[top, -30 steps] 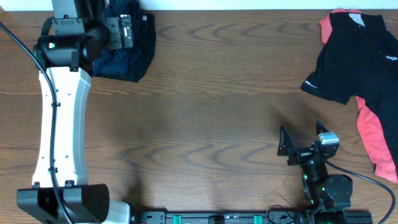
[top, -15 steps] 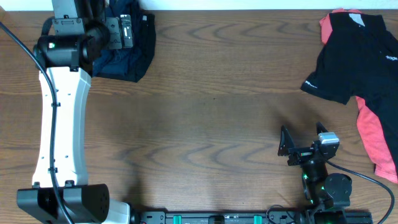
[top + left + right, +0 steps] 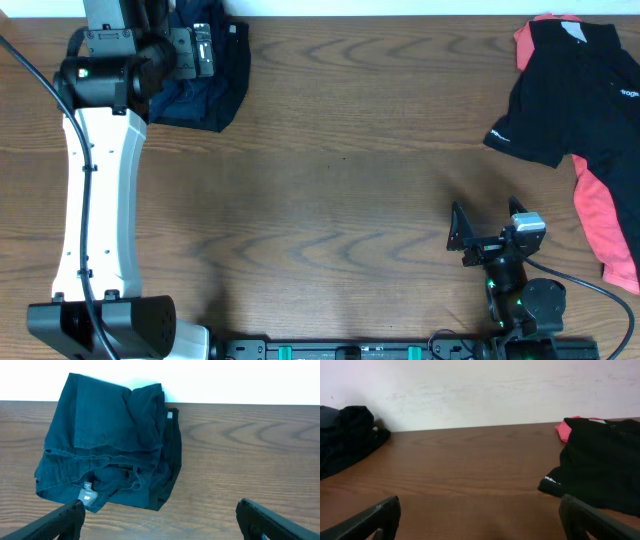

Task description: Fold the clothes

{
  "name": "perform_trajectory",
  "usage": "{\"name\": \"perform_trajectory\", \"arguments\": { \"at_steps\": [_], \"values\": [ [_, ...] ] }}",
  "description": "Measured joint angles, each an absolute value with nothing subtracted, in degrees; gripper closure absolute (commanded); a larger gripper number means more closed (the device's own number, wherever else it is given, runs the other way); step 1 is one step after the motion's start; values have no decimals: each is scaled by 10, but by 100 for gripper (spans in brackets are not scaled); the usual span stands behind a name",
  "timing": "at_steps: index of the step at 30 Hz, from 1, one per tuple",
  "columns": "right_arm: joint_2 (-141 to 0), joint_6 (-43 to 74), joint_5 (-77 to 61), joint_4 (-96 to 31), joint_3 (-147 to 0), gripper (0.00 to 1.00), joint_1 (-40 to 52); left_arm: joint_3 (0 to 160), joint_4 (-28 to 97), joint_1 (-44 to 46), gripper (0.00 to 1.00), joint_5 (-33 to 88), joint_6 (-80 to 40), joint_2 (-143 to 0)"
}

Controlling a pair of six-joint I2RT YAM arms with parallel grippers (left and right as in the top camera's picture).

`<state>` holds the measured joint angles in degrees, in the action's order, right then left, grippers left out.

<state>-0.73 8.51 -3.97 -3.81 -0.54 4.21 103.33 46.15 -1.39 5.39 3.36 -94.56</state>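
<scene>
Arm [image 3: 95,190], left, stretched toward navy trousers [image 3: 105,445] | fingers [image 3: 60,520] wide, apparently not touching

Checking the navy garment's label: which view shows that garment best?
Left wrist: the navy garment lies whole, label visible. Overhead, the left arm hides part of it; right wrist catches only a dark heap far left.

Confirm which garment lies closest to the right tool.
The black-and-coral shirt, spread out at the table's far right. The navy trousers sit piled in the far-left corner, well away.
</scene>
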Motion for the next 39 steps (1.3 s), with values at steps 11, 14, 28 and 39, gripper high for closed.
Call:
{"name": "perform_trajectory", "arguments": {
  "at_steps": [11, 14, 28, 39],
  "values": [
    [-7, 85, -39, -38, -5, 1, 42, 1033, 462, -14, 2, 54, 32, -946],
    [-7, 85, -39, -38, -5, 1, 42, 1033, 470, -14, 2, 54, 32, -945],
    [-7, 85, -37, -38, -5, 1, 42, 860, 359, -15, 2, 54, 45, -716],
    [-7, 85, -34, -38, -5, 1, 42, 475, 192, -15, 2, 58, 45, -434]
  ]
}}
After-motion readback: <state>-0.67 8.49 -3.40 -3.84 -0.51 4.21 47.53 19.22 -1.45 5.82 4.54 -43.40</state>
